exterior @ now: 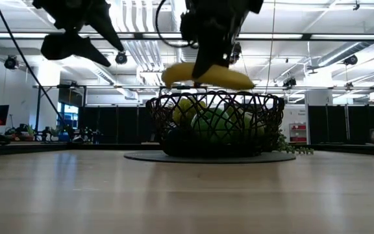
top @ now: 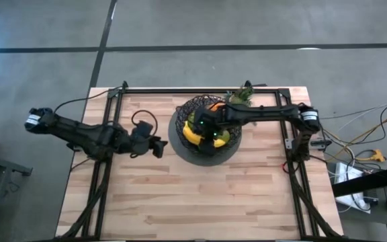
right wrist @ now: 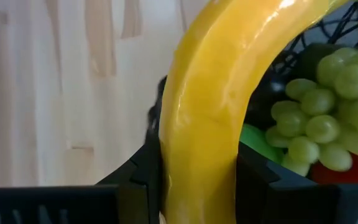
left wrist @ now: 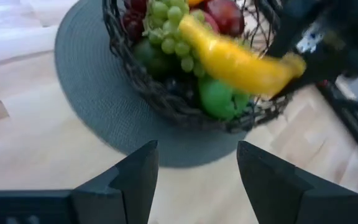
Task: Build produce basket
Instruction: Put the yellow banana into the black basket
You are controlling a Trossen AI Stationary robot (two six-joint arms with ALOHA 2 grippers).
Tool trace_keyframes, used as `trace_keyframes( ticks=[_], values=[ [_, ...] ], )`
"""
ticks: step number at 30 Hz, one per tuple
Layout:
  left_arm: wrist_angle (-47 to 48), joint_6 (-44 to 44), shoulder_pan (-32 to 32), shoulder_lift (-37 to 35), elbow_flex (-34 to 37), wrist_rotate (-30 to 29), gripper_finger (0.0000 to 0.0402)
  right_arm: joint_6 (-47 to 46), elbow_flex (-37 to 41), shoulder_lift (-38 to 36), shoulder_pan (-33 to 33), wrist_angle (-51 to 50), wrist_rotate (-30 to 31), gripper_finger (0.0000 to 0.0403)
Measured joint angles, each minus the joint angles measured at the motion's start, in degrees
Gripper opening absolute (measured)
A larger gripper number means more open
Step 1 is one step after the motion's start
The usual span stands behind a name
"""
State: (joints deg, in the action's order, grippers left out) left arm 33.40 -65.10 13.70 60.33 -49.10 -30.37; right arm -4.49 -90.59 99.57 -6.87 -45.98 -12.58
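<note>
**Banana held over the basket**

Out on the left, the left gripper (top: 158, 147) hung above the wooden table (top: 200, 202), just beside the grey mat (top: 180, 149), its fingers spread apart with nothing between them. From its wrist camera, both dark fingers (left wrist: 138, 177) pointed toward the mat's edge.

In the middle, the basket (exterior: 216, 123) sat on the mat, dark wire criss-crossing, already loaded: green grapes (left wrist: 173, 34), a green apple (left wrist: 219, 99), a red apple (left wrist: 225, 14), and something orange (top: 216, 105) at the far rim.

Over it was the right gripper (top: 207, 126), reaching in from the right side of the table, and it was pinching the banana (exterior: 206, 76) across its middle. The low view showed that banana lying roughly level, above the basket's rim and clear of the fruit below. The right wrist view had yellow peel squeezed between both fingers (right wrist: 143, 169).

Past the basket's far edge, a leafy sprig (top: 242, 94) lay on the table.
</note>
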Motion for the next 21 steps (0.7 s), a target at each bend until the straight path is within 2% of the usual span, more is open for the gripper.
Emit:
trace_keyframes(
  ticks=[13,17,21],
  values=[
    [-3.0,0.1,-2.5,1.0,0.0,0.0,0.0200,1.5,0.0,4.2,-0.4,1.7,2.2,0.0153],
    [-3.5,2.7,-2.5,1.0,0.0,0.0,0.0200,1.3,0.0,4.2,-0.4,2.1,5.2,0.0155],
    [-3.5,5.7,-2.6,0.6,0.0,0.1,0.0200,0.2,0.0,4.2,-0.7,2.1,5.1,0.0161]
  ],
)
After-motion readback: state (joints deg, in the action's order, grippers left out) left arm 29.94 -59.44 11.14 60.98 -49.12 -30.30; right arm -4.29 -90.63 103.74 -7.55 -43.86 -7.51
